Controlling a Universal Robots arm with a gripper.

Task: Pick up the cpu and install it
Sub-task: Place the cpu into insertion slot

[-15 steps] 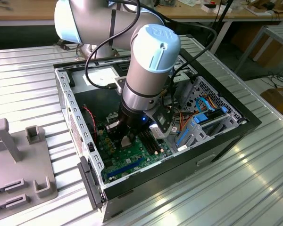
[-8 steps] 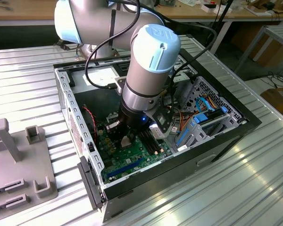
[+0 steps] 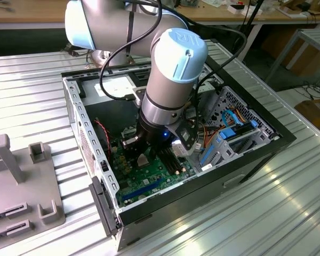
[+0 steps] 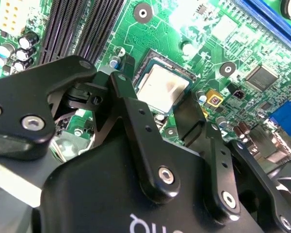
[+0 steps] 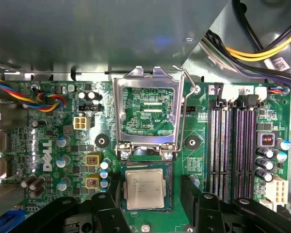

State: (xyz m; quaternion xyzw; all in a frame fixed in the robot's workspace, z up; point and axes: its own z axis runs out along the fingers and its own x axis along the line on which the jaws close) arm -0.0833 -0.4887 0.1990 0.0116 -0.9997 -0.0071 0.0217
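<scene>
The small flat silver-grey square cpu (image 5: 145, 188) is seen seated in the dark square socket (image 5: 168, 191) in both wrist views. It is flanked, untouched, by the black gripper (image 5: 150, 184), spread wide and empty. In the exterior view, blue drive brackets (image 3: 225, 141) are shown at the gripper's 3 o'clock.

Open case (image 3: 240, 170) holds motherboard (image 5: 199, 165); grey fixture (image 3: 21, 181), perhaps, nearby.

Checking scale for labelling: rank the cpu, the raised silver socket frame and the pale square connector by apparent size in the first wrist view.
1. raised silver socket frame, largest, though it seems hinged up toward the camera, which may inflate it.
2. cpu, clearly smaller.
3. pale square connector, smallest.
</scene>
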